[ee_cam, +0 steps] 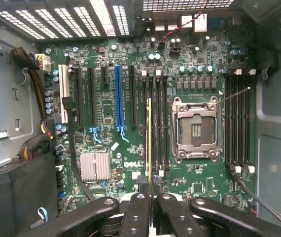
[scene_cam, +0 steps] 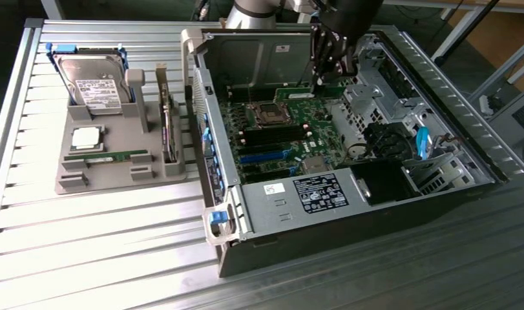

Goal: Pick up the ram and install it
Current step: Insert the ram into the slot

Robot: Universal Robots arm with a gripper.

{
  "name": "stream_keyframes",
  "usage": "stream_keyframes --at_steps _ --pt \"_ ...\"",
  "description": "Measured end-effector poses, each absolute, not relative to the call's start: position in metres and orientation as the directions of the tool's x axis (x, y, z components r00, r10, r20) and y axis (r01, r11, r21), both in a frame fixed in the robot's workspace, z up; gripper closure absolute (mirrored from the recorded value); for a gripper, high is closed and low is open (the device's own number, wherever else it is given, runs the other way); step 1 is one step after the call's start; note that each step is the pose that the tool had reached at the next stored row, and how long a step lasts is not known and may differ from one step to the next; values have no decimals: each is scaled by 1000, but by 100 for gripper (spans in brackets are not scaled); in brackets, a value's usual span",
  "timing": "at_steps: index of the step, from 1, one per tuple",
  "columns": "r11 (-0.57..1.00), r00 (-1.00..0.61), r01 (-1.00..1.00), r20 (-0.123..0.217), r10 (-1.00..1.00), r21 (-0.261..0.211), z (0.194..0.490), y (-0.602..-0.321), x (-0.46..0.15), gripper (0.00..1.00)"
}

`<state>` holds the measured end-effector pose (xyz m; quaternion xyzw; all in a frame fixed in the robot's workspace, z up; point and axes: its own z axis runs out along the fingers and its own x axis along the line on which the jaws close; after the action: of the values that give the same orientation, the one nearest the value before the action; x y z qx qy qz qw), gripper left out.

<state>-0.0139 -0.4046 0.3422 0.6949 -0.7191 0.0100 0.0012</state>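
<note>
My gripper (scene_cam: 333,61) hangs inside the open computer case (scene_cam: 218,161), above the far part of the motherboard (scene_cam: 283,129). It is shut on the ram (ee_cam: 149,138), a thin green stick that I see edge-on in the wrist view, reaching out from between the black fingers (ee_cam: 135,212). The stick hangs lengthwise over the row of black memory slots (ee_cam: 159,123) beside the empty CPU socket (ee_cam: 197,129), and I cannot tell whether it touches them. In the exterior view the ram (scene_cam: 315,64) shows as a long green strip running left to right under the gripper.
A grey parts tray (scene_cam: 81,181) stands at the exterior view's left of the case. It holds a hard drive (scene_cam: 94,84), a silver CPU chip (scene_cam: 86,137), a look-alike green stick (scene_cam: 106,157) and a dark expansion card (scene_cam: 168,126). Cables (scene_cam: 378,139) and the power supply (scene_cam: 318,194) crowd the case.
</note>
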Motion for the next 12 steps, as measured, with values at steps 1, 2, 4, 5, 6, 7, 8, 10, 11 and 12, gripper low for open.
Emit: stream_keyframes --at_steps 1,2,4,5,6,7,8,10,11,12 --pt "34 -34 -999 16 -999 -13 342 -405 -14 89" --pt "34 -34 -999 16 -999 -13 341 -405 -14 89" --pt "34 -34 -999 16 -999 -13 339 -405 -14 89" --pt "34 -34 -999 16 -999 -13 337 -405 -14 89" --pt "34 -34 -999 16 -999 -13 336 -405 -14 89" --pt "34 -34 -999 16 -999 -13 336 -405 -14 89" --pt "34 -34 -999 16 -999 -13 336 -405 -14 89" --pt "34 -34 -999 16 -999 -13 335 -405 -14 89" --pt "34 -34 -999 16 -999 -13 335 -405 -14 89" --pt "34 -34 -999 16 -999 -13 335 -405 -14 89"
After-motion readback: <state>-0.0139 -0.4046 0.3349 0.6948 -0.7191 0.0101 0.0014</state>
